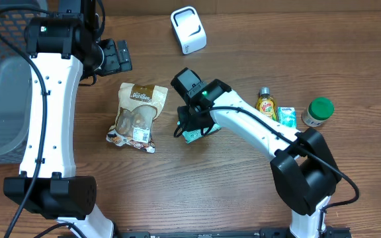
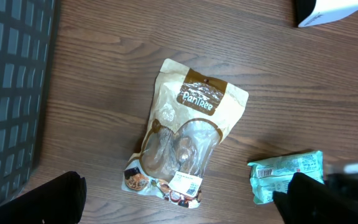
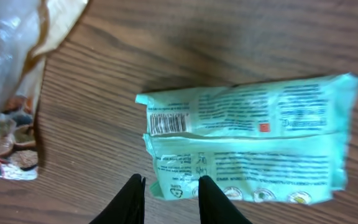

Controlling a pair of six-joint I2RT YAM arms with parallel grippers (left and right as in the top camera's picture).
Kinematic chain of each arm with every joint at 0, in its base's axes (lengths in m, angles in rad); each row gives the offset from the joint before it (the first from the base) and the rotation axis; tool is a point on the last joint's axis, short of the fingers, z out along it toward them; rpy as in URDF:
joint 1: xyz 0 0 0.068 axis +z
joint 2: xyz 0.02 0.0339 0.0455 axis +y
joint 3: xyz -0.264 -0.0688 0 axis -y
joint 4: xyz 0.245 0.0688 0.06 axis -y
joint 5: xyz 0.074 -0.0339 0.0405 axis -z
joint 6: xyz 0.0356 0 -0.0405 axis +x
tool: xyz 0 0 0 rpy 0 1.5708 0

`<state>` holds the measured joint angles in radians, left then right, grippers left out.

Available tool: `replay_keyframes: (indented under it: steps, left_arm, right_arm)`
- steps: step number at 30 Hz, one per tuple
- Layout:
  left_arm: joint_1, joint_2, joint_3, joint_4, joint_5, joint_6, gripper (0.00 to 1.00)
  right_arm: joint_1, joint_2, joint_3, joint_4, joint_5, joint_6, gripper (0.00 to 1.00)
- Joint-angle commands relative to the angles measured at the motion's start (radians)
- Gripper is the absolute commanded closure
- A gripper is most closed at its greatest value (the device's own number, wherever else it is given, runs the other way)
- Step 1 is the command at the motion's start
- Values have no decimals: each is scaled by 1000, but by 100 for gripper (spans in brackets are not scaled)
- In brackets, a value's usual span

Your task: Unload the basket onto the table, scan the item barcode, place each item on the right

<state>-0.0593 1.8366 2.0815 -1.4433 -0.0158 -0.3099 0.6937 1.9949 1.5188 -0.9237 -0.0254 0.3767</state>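
— Reading anything off the teal packet?

— Not much. There are blocks of small dark print I can't make out, a small red square, and a barcode facing up near one end. The packet lies flat on the wooden desk, seam side up.

— And the bag next to it?

— The brown-topped snack bag says "PanTree" in white. Below the name a clear window shows brown pieces inside, and a white sticker sits near the bottom edge. The bag lies just beside the packet, not touching it.

— Where are the right fingers?

— Over the barcode end of the packet, with a narrow gap between them and one corner of the packet showing in that gap. I can't tell whether they pinch it or only hang above it. From overhead, the right wrist covers most of the packet.

— Left fingers?

— Spread wide and holding nothing, up near the far side of the desk, with the snack bag below them.

— The scanner?

— The white scanner stands at the far edge of the desk, well apart from the packet.

— What else?

— Right of the arm there is a small bottle with a yellow label I can't read. A little teal carton sits just beside it, then a green-lidded jar. At the left edge is a grey bin next to black mesh.
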Motion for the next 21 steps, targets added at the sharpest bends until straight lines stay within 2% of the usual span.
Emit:
replay_keyframes:
  steps: [1,9,16,21]
  left_arm:
    - [-6,2,15,4,6,11,0]
    - [-6,2,15,4,5,11,0]
    - [-8,2,15,4,5,11,1]
    - [-7,2,15,4,5,11,0]
  right_arm:
    - [-3,19,-55,30,-21,28,76]
    - [-2,20,-166,107,-21,69,77]
    - [-2,19,-106,68,-21,64,76]
    - [-4,13,38,-63,-13,4,63]
